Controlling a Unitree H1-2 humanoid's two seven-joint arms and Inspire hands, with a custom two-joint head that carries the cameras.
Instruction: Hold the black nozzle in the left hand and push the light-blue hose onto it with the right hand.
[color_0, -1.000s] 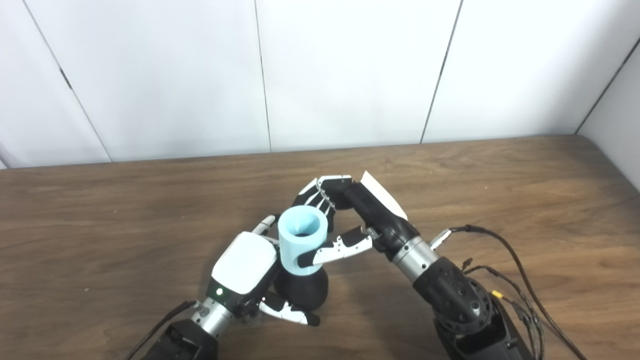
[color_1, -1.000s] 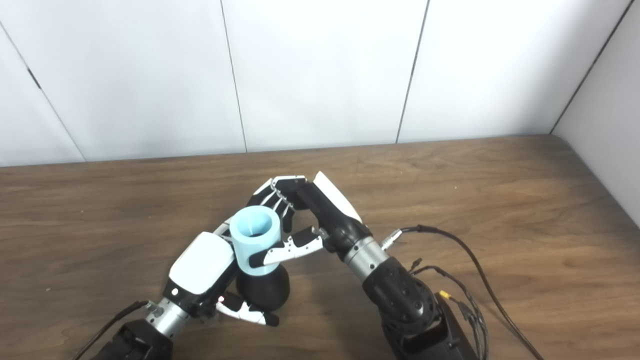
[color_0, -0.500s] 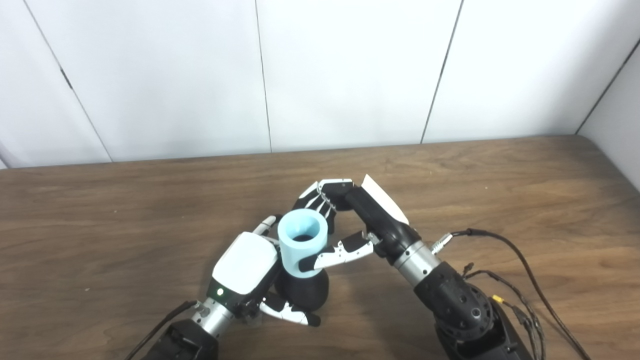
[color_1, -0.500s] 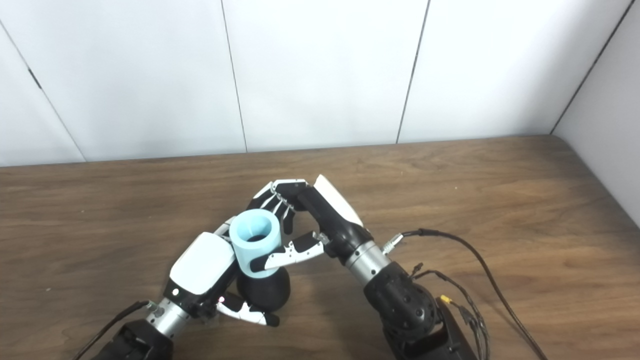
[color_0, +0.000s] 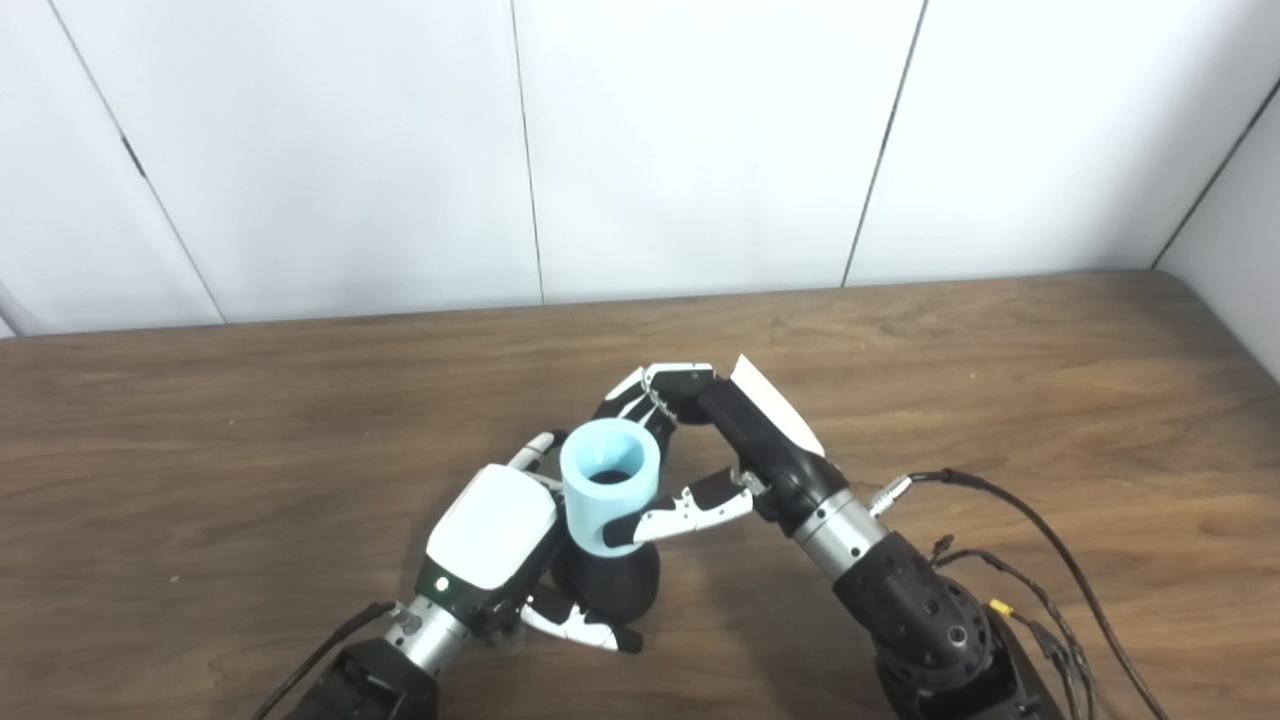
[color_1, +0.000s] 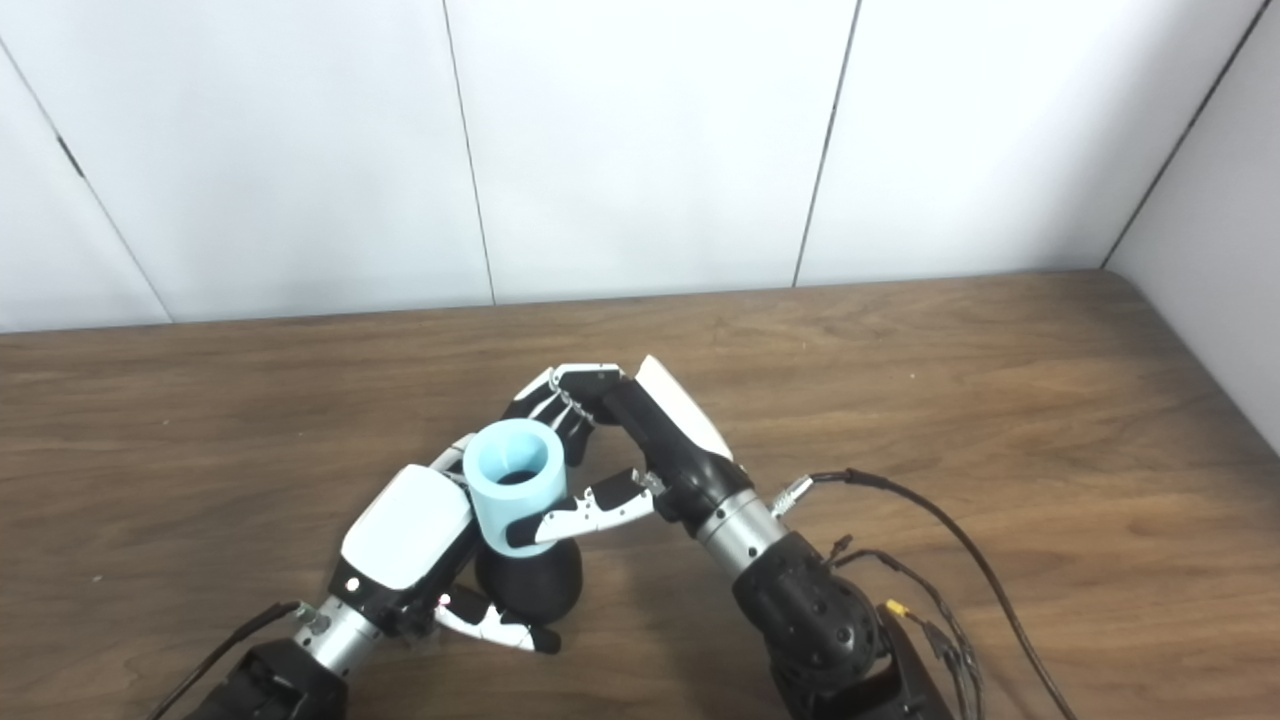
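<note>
Light-blue hose atop black nozzle, right hand fingers around hose, left hand clasping nozzle.

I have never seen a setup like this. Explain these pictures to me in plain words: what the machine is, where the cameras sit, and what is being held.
This is a humanoid robot working at a wooden table. Both pictures come from two cameras side by side on its head, looking down, so they show one scene from slightly different spots. Its arms enter from the bottom edge. The left hand grips a rounded black nozzle low over the table. The right hand wraps its fingers and thumb around a short light-blue hose, open end up, sitting on top of the nozzle. Loose cables trail from the right arm.
</note>
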